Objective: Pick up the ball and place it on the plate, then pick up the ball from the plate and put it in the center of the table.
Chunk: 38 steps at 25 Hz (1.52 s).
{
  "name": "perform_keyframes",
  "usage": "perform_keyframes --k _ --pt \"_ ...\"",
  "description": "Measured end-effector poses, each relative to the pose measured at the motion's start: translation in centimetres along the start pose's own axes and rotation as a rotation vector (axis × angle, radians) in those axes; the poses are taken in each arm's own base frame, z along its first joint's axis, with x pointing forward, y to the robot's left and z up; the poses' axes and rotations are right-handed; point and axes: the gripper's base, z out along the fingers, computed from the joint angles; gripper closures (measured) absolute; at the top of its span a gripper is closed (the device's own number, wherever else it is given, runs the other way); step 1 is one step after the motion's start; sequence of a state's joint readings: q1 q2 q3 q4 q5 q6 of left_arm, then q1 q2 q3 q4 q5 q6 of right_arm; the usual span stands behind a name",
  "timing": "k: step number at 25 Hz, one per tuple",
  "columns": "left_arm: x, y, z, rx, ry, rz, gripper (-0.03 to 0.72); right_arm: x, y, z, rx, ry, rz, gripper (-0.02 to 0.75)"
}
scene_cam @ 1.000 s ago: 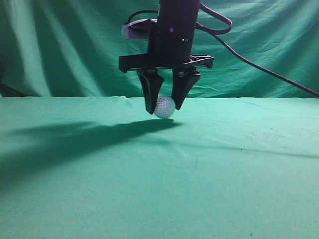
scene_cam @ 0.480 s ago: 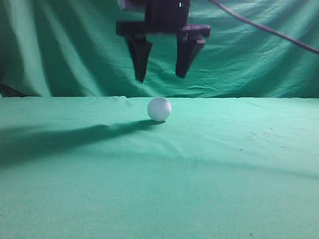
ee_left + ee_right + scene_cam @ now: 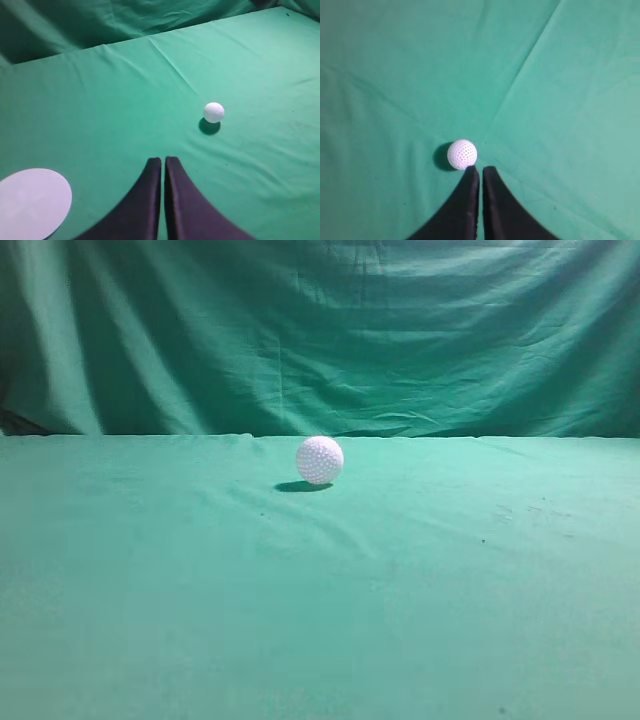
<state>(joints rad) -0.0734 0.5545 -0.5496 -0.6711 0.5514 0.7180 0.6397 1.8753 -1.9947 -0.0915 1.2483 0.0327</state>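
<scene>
the ball (image 3: 320,460) sits alone on the tabletop (image 3: 320,620), near its middle, so the task looks all but finished; what remains, i judge, is to keep both arms clear and not nudge a sphere that rolls easily. the left pincer (image 3: 163,161) and right pincer (image 3: 481,170) are both clenched on nothing, black tapered tips nearly touching. the ball is white and dimpled; the cloth is soft, green, faintly creased. a flat pale plate (image 3: 31,202) lies well apart.
</scene>
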Motion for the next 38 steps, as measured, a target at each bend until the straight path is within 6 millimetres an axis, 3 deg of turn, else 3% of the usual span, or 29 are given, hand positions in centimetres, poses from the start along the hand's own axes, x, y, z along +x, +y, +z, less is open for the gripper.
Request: perform_keyframes --k 7,13,16,22,33,38 --pt "3.8 -0.9 -0.9 0.010 -0.025 -0.048 0.688 1.2 -0.8 -8.9 -0.001 -0.172 0.019 0.738" --pt "3.9 -1.6 -3.0 -0.005 -0.134 -0.007 0.688 3.1 -1.3 -15.0 -0.004 -0.300 0.027 0.738" --pt "4.4 -1.7 -3.0 0.003 -0.122 -0.013 0.688 5.0 -1.4 -16.8 -0.009 -0.311 0.017 0.738" --pt "4.5 -1.4 -2.9 -0.030 -0.135 -0.023 0.688 11.3 -1.4 -16.7 -0.011 -0.299 0.005 0.738" --pt "4.0 -0.8 -3.0 -0.100 -0.191 -0.017 0.688 25.8 -0.9 -16.0 -0.057 -0.565 0.019 0.738" --pt "5.1 -0.7 -2.6 -0.106 -0.122 0.027 0.688 31.2 -0.9 -16.2 -0.067 -0.701 0.031 0.738"
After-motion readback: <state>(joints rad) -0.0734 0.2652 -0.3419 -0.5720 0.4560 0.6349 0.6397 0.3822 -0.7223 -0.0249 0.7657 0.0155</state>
